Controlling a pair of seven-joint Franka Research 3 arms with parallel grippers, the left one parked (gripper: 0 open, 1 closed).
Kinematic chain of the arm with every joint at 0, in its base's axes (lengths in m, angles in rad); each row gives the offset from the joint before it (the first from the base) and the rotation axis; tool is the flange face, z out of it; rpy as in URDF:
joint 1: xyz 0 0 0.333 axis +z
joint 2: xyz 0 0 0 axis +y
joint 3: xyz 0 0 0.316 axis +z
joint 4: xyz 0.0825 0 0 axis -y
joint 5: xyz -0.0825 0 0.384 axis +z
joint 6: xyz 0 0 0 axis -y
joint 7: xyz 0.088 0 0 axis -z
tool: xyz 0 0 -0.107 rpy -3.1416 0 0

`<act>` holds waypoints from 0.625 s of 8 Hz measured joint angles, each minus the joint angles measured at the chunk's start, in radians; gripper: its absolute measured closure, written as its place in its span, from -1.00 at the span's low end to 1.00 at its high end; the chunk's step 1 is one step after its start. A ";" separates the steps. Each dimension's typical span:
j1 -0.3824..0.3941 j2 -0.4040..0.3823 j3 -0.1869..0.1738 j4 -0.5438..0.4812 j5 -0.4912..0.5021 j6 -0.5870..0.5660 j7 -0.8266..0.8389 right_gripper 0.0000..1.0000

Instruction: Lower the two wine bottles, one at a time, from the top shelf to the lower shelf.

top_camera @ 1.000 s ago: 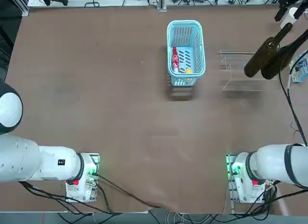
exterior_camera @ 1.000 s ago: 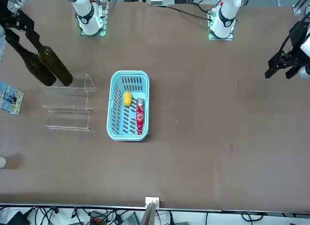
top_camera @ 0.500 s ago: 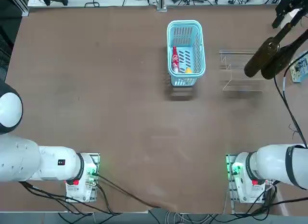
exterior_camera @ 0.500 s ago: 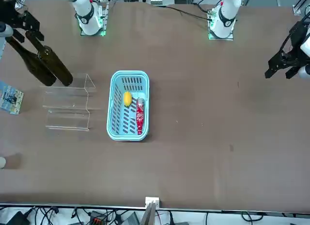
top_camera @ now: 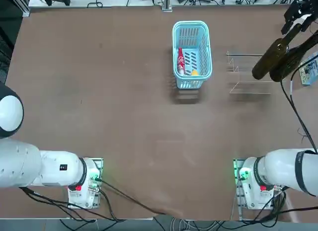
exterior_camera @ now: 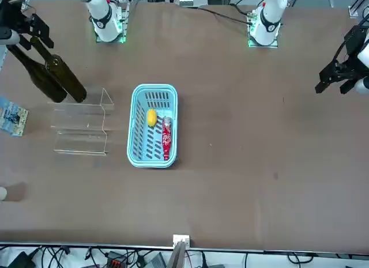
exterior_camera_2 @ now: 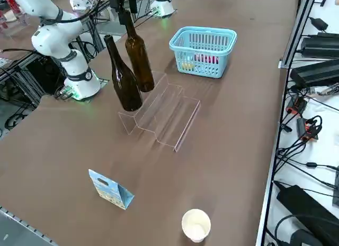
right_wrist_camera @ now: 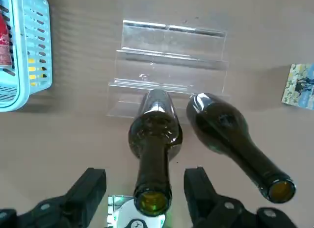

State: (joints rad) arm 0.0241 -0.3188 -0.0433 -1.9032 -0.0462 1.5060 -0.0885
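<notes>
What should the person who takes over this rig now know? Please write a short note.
Right gripper: open, fingers on either side of the neck of the wine bottle nearer the basket, not closed on it.
The other wine bottle stands beside it; both upright on the top shelf of the clear stand.
Lower shelf: nothing on it.
Done: no bottle moved yet.
Left: grip and lower each bottle, one at a time.

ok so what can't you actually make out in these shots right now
- Right gripper: its open fingers straddle the nearer wine bottle's neck in the right wrist view; contact cannot be told. In the top view it sits at the frame edge.
- Clear stand: which tier the bottles' bases rest on is hard to read; only edges show.
- Basket: its yellow item is too small to identify.
</notes>
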 joint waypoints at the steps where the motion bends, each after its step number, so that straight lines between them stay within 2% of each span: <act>1: 0.000 -0.009 -0.001 -0.014 -0.004 0.015 0.000 -0.91; 5: -0.002 -0.058 -0.006 -0.090 -0.010 0.054 -0.009 -0.82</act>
State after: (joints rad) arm 0.0221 -0.3772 -0.0496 -1.9937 -0.0557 1.5601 -0.0972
